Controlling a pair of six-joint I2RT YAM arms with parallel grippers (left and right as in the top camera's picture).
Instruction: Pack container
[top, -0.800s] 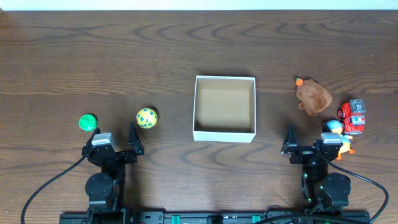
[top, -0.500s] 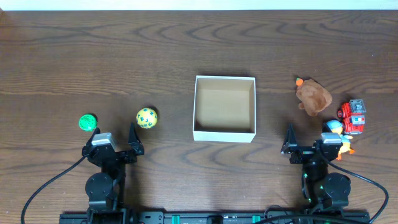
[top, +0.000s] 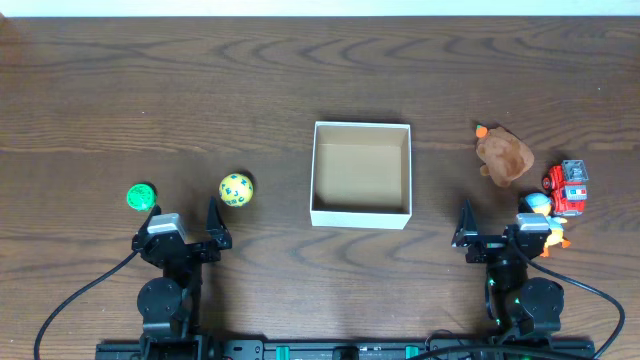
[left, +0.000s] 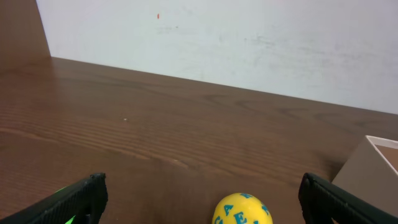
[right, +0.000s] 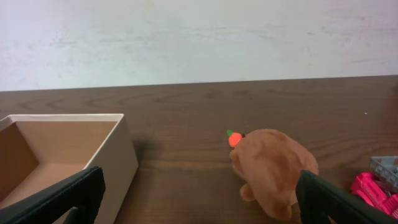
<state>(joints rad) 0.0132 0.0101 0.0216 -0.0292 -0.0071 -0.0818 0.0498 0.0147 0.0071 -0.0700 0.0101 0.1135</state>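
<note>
Overhead, red truck (top: 566, 187) clear — right wrist clips it, brown plush (right: 273, 168) near container (right: 68, 155), both jaws released.

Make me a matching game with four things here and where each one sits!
Things:
1. green ball
2. yellow ball
3. container
4. brown plush toy

Places:
A. in the middle, open and empty
B. farthest left
C. right of the container
D. between the green ball and the container

Pairs: 1-B, 2-D, 3-A, 4-C
</note>
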